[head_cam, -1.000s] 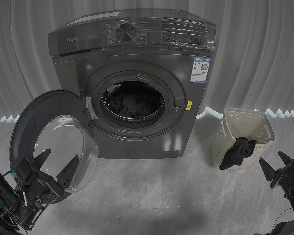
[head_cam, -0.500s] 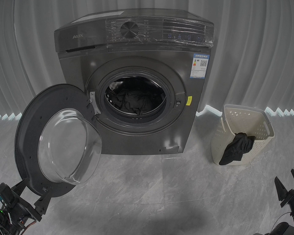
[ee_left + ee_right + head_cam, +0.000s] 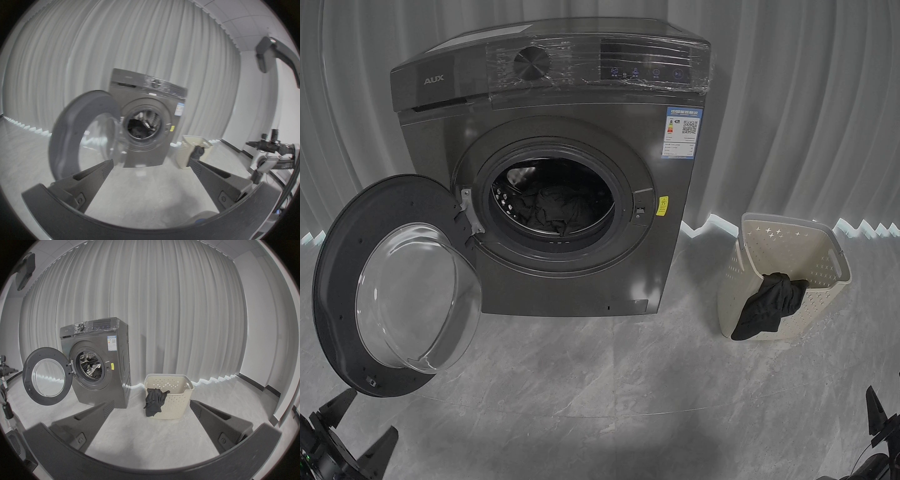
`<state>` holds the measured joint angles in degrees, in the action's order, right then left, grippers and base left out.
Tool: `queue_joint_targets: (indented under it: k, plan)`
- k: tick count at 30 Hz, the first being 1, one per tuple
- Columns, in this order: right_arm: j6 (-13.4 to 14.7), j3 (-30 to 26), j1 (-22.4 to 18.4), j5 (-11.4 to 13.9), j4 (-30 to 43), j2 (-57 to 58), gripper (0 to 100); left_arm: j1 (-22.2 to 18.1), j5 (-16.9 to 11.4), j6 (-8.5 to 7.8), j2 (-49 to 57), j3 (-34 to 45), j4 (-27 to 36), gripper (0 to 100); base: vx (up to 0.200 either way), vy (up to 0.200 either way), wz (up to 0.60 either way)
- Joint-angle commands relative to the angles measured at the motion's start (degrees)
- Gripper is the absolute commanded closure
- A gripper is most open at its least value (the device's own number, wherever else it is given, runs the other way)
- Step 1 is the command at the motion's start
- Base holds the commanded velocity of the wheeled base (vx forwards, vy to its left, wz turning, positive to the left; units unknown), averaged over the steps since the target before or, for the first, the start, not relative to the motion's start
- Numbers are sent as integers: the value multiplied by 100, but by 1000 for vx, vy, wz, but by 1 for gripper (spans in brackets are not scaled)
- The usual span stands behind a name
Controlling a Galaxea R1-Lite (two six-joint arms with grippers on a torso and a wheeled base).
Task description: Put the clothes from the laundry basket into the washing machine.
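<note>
A black, crumpled garment [image 3: 767, 306] hangs over the near rim of a cream, perforated plastic laundry basket [image 3: 794, 240]. Part of it spills down the outside of the front wall and part drops inside. The basket stands on the grey marbled floor [image 3: 612, 381], to the right of a dark grey front-loading washing machine [image 3: 562, 119] and near it but not touching. The machine's round door [image 3: 337, 275], with its clear bowl-shaped window, is swung wide open to the left. A heap of dark clothes [image 3: 550, 209] lies in the bottom of the steel drum. The heap is too dark and bunched to tell how many pieces it holds. From the head view the basket's front wall hides its floor, so whether anything else lies under the black garment cannot be told. Crinkled clear film [image 3: 594, 62] covers the control panel. The left gripper [image 3: 361, 420] sits low at the near left, below the door, with its fingers spread apart and nothing between them. The right gripper [image 3: 151, 402] is at the near right, well short of the basket, partly cut off by the head view's edge. It too is spread wide and empty. A pale pleated curtain [image 3: 800, 94] closes off the far side.
</note>
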<state>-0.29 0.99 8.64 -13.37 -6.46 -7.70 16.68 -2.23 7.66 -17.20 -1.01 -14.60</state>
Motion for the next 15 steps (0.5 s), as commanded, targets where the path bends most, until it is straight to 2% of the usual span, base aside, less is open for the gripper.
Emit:
queue_joint_targets:
  k: [1,2,5,8,10,12,13,14,15]
  plan:
    - [100,-99,-56,28,198,340,0,-1008,-1271,-388,1228,101,775,0,0,0,0]
    - [91,-99,-56,28,189,340,0,-1026,-1210,-502,1219,101,986,0,0,0,0]
    - [73,-99,-65,-34,189,340,0,-1061,-849,-370,1219,101,1056,0,0,0,0]
    - [56,-99,-161,-95,189,331,0,-1061,-691,-344,1219,101,1039,0,0,0,0]
    - [47,-99,-223,-174,189,331,0,-1061,-480,-335,1219,101,1030,0,0,0,0]
    - [-41,-99,-346,-289,189,331,0,-1079,-181,-335,1210,101,1039,0,0,0,0]
    - [-243,-99,-583,-262,189,384,0,-1096,74,-352,1210,101,1039,0,0,0,0]
    - [-472,-99,-785,-148,224,507,0,-1105,206,-335,1210,101,1039,0,0,0,0]
    - [-516,-99,-838,-69,233,551,0,-1105,206,-335,1210,101,1039,0,0,0,0]
